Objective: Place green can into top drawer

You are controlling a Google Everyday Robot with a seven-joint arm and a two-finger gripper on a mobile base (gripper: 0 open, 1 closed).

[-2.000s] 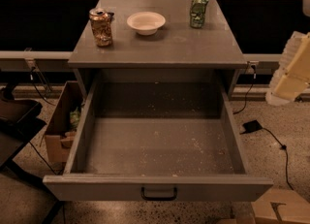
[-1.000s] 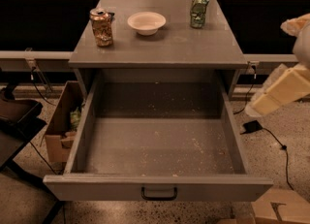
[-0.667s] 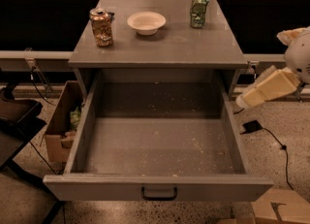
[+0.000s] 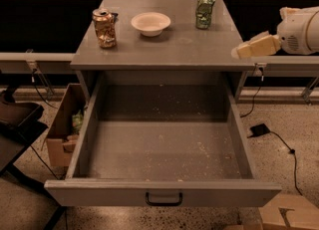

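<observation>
Left on flat grey cabinet top (image 4: pixel 174 47): dented orange-gold can (image 4: pixel 104 27), then round white bowl (image 4: pixel 150 23). Below, deep grey top drawer (image 4: pixel 164 193) pulled open. Back right, upright: small dented green-and-white metal can (image 4: pixel 205 11). Far right: cream gripper (image 4: pixel 241 51) off the edge, apart from that can; open.

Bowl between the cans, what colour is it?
The bowl is creamy white, camera view; the pincer hovers right of the cabinet top.
</observation>
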